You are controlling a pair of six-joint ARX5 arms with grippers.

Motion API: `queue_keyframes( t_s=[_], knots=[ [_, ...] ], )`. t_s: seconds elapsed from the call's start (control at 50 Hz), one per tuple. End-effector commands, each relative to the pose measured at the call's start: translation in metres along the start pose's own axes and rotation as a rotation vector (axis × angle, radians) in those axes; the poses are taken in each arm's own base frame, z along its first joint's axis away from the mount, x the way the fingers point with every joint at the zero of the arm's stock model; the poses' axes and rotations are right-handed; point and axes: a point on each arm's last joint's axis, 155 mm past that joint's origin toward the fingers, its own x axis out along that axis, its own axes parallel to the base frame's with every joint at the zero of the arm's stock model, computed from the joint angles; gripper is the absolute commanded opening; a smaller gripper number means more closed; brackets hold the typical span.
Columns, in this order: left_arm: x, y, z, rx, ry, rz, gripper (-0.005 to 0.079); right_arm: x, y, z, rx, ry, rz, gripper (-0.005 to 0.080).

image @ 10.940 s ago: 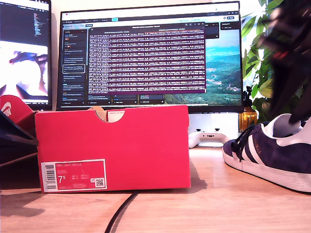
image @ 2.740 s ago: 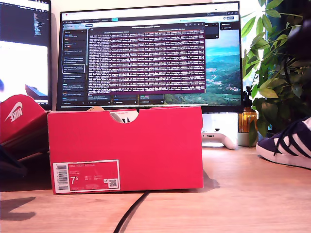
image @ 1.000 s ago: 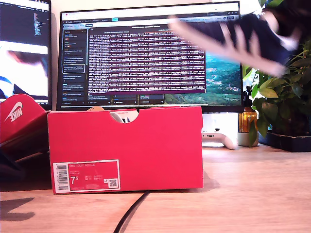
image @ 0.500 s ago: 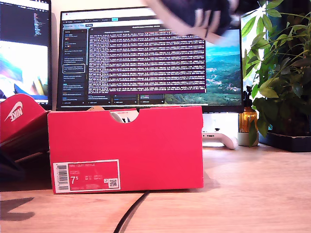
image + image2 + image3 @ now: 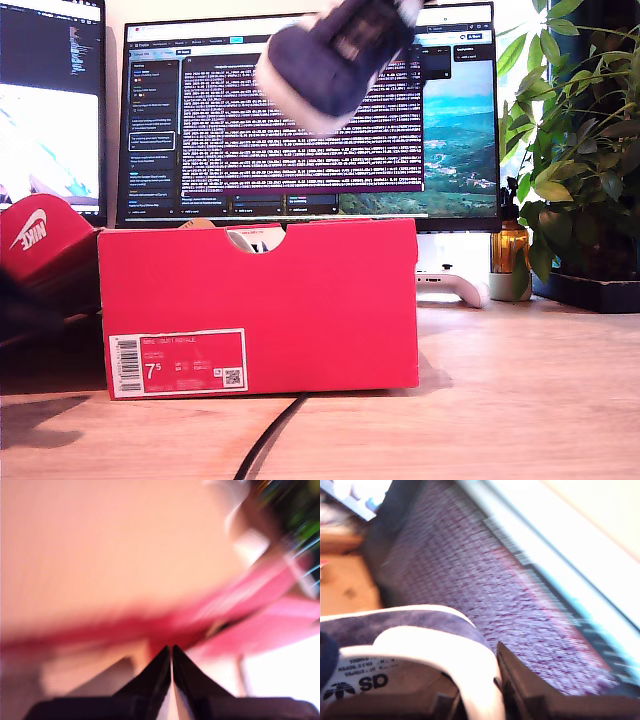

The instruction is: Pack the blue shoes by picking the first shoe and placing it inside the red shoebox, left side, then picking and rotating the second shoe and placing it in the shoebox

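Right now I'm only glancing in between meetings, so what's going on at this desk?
My second gripper is carrying a blue shoe through the air, high above the open red shoebox; the picture is motion-blurred. Something white already shows through the box's notch. My first gripper is shut and holds nothing, beside something red and blurred.

"7.5" on shoebox label (image 5: 177, 362)
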Motion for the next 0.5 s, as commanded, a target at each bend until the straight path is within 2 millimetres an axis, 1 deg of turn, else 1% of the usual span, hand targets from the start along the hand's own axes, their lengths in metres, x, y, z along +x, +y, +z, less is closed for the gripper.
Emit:
queue_keyframes(
  t_s=[0.0, 0.12, 0.24, 0.38, 0.48],
  knots=[
    [-0.001, -0.001, 0.001, 0.008, -0.017, -0.009, -0.0019, 0.004, -0.004, 0.009, -0.032, -0.018, -0.023, -0.0013],
    [-0.001, -0.009, 0.013, 0.030, -0.064, -0.041, -0.0020, 0.021, 0.012, -0.008, -0.049, 0.029, 0.016, -0.0013],
    [-0.002, -0.015, 0.021, 0.047, -0.097, -0.062, -0.0020, 0.037, 0.030, -0.031, -0.129, 0.105, 0.049, -0.0013],
    [-0.003, -0.019, 0.026, 0.058, -0.115, -0.079, -0.0020, 0.052, 0.049, -0.057, -0.154, 0.168, 0.103, -0.0013],
    [-0.003, -0.020, 0.026, 0.059, -0.114, -0.082, -0.0020, 0.060, 0.071, -0.068, -0.151, 0.202, 0.163, -0.0013]
  ],
)
